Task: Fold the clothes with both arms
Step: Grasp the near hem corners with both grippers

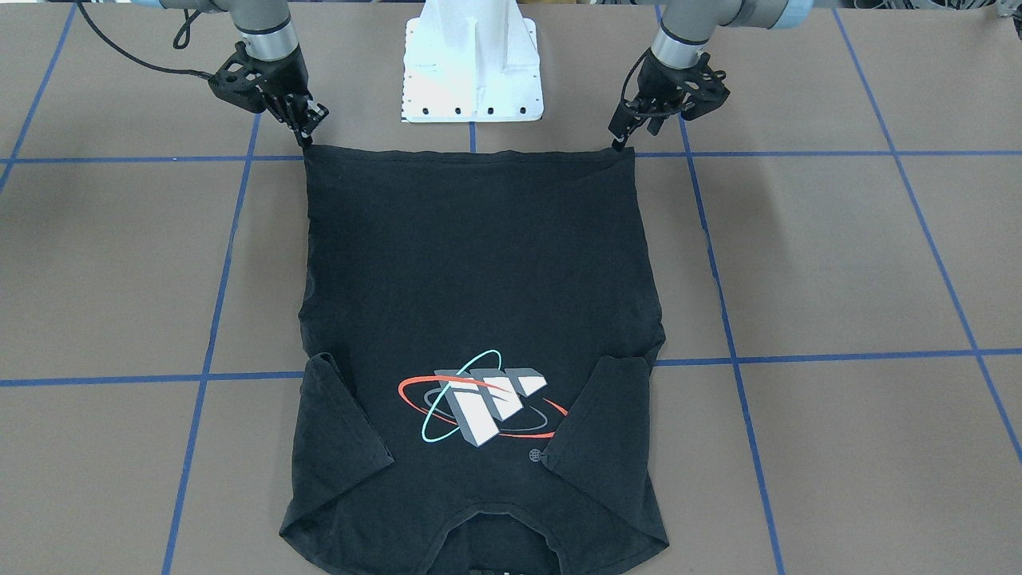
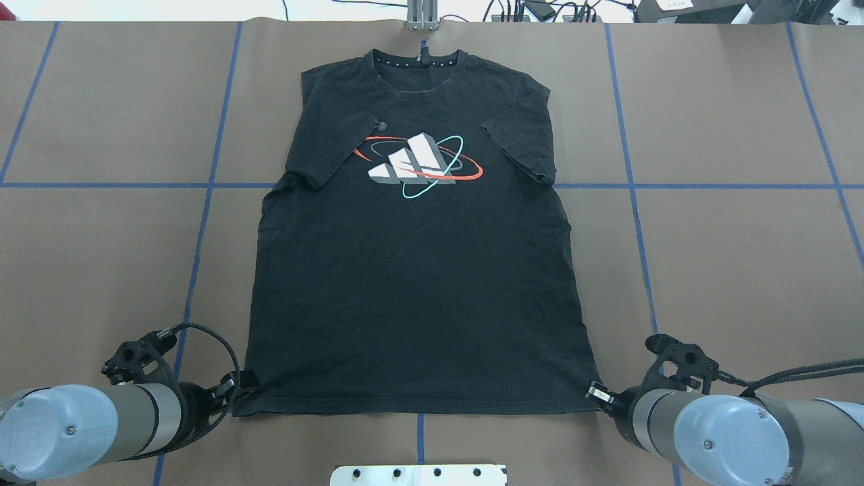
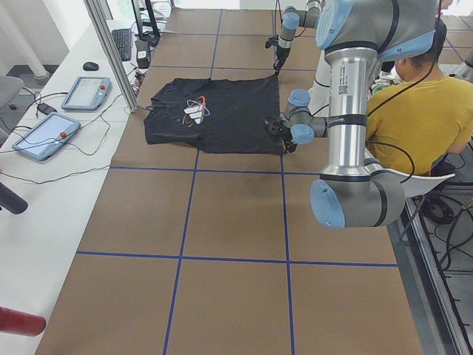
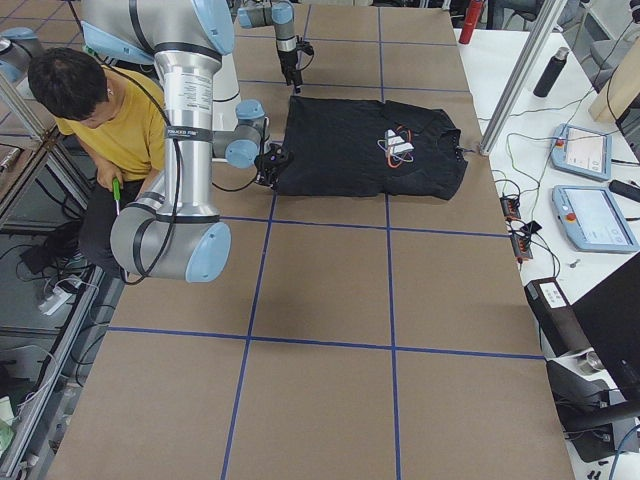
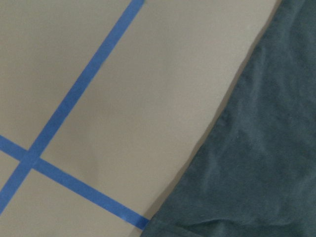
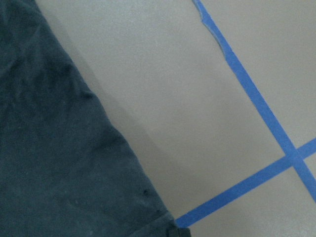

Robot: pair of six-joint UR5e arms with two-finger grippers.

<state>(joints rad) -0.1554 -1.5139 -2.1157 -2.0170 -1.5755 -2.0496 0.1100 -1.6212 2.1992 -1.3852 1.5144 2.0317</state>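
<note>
Pinching one T-shirt (image 1: 479, 263) hem corner at the table's (image 1: 798, 255) robot-side edge.
Left gripper (image 1: 619, 142) is still open and right gripper (image 1: 307, 137) is clenched on cloth; an even lift toward the collar is needed.

Black T-shirt (image 1: 479, 271) lies flat on brown table cover (image 1: 838, 255), print side up, collar at bottom edge of frame, hem at top. Both short sleeves folded inward over body, on either side of orbit logo (image 1: 483, 403) in lower centre. Right gripper (image 1: 306, 137), upper left of frame, fingertips drawn together on left hem corner. Left gripper (image 1: 620, 140), upper right, still open at right hem corner. White base mount (image 1: 471, 64) at top centre. Blue tape lines (image 1: 798, 357) make grid.
</note>
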